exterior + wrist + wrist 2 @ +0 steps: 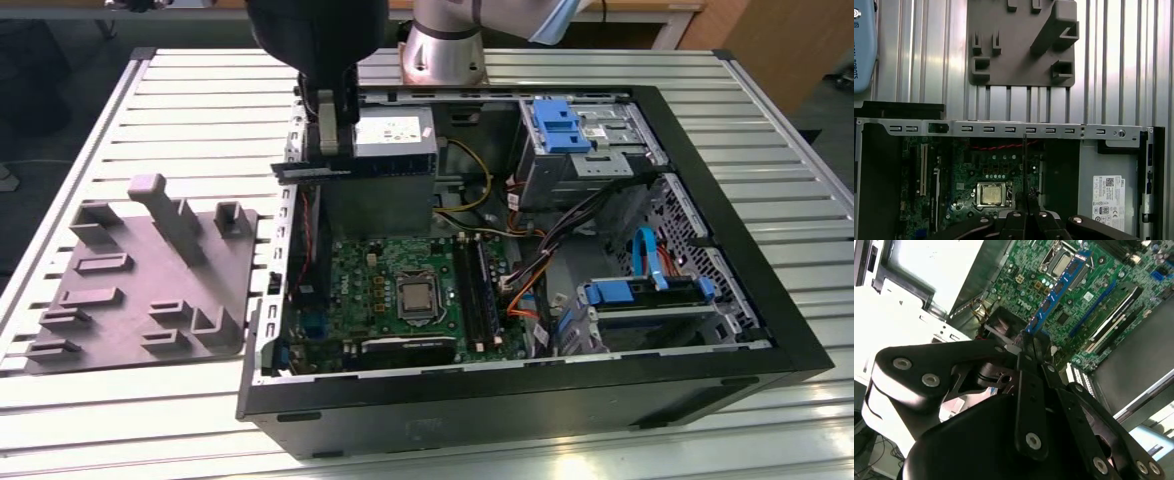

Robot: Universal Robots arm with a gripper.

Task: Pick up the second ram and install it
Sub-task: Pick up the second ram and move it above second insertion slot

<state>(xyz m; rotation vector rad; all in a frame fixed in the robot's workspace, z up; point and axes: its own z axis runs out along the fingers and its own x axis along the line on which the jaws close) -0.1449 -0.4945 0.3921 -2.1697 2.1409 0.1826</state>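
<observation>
Gripper (1026,345) is clamping the ram (1059,287) by one end, holding it above the open case (534,400) near the motherboard (374,275). Case and grey tray (134,290) are sitting side by side on a slatted metal table (200,80).

This looks like a robotics lab or test workshop. A robot arm (445,50) stands at the far edge of a ribbed metal desk (200,100), its end effector (1026,342) gripping a memory stick (1059,287) over an open computer case (534,400) with its circuit board (387,285) exposed. A grey moulded parts tray (120,300) lies beside the case, and wooden furniture (787,50) stands behind.
</observation>
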